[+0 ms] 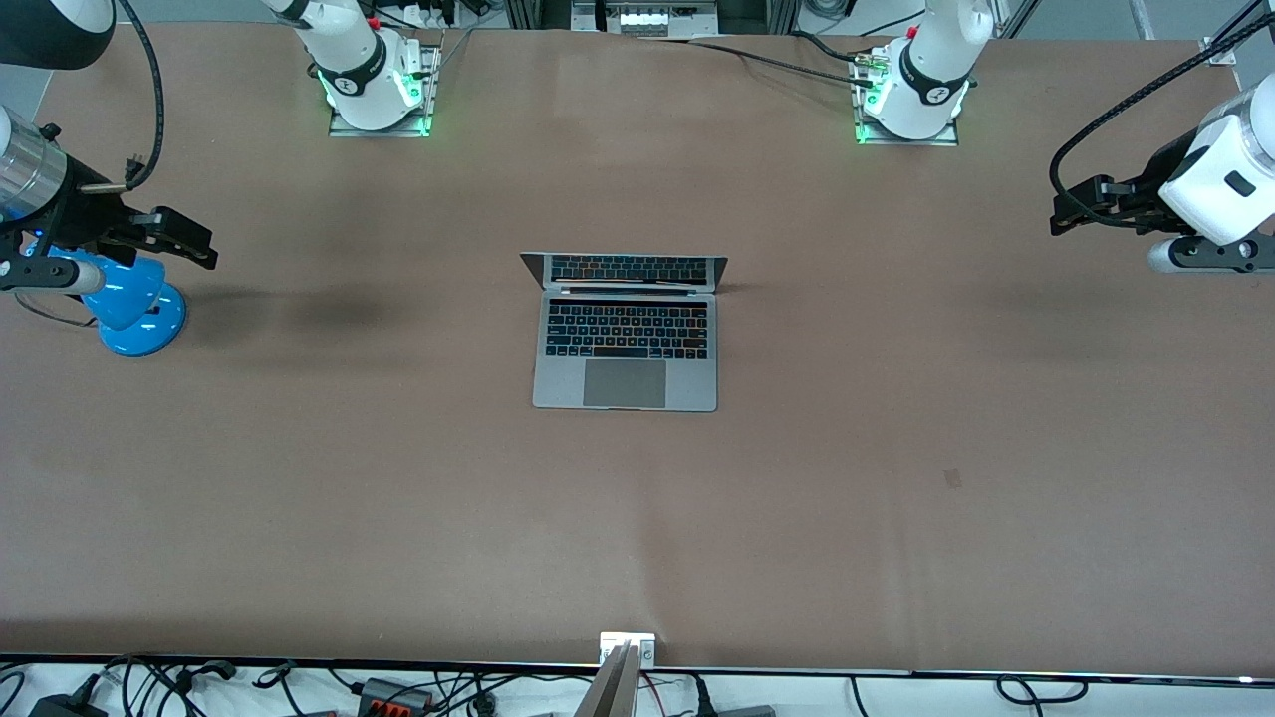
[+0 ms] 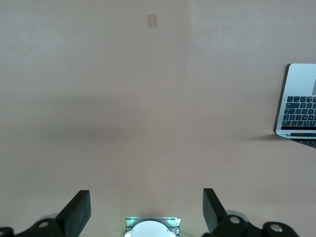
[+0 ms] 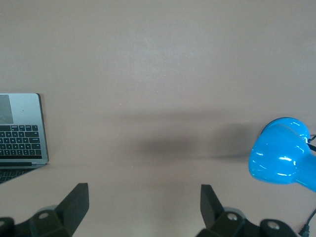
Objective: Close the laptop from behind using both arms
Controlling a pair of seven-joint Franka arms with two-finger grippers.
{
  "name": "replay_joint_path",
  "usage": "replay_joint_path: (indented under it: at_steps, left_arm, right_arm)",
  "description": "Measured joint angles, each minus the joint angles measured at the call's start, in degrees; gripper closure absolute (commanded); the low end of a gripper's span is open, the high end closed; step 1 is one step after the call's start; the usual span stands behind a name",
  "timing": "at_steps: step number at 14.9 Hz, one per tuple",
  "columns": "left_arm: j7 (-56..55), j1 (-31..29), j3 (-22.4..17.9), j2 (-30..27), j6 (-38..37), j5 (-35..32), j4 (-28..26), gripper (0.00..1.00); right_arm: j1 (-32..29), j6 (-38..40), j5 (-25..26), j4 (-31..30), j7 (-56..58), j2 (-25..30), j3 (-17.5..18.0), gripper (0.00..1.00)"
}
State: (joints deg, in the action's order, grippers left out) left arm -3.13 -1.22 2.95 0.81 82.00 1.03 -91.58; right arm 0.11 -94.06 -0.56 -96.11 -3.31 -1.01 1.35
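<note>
Item: laptop (image 1: 626,339), lying open at mid-tabletop (image 1: 896,448), lid leaning toward 12 o'clock, facing away from the arm bases, so both arms can be pushing it shut from there. Left hand (image 1: 1058,209) is hanging at 3 o'clock, fingers spread wide, holding nothing. Right hand (image 1: 204,251) is hanging at 9 o'clock over the blue desk lamp (image 1: 134,299), equally spread and empty.

A matt brown table (image 1: 896,418) is seen; the laptop (image 1: 626,344) looks brushed metal, the blue lamp (image 1: 134,299) glossy plastic.
</note>
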Motion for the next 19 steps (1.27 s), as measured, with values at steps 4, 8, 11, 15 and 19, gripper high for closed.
replay_joint_path:
  at_steps: [4,8,11,15,19]
  left_arm:
    - [0.0,0.0,0.0,0.0,0.0,0.0,0.0,0.0]
    - [0.0,-0.4,-0.4,0.1,-0.2,0.0,0.0,0.0]
    - [0.0,-0.4,-0.5,0.3,-1.1,0.0,0.0,0.0]
    - [-0.2,-0.4,-0.5,0.3,-1.2,0.9,0.0,0.69]
    - [-5.3,-0.4,-0.3,0.3,-2.6,1.5,0.0,0.84]
  right_arm:
    - [0.0,0.0,0.0,0.0,0.0,0.0,0.0,0.0]
    - [0.0,0.0,0.0,0.0,0.0,-0.1,0.0,0.0]
    - [0.3,0.0,0.0,0.0,0.0,-0.4,0.5,0.0]
    - [0.7,0.4,0.0,0.0,0.0,-0.9,0.7,0.0]
    - [0.7,0.6,0.0,0.1,0.2,-2.1,0.7,0.0]
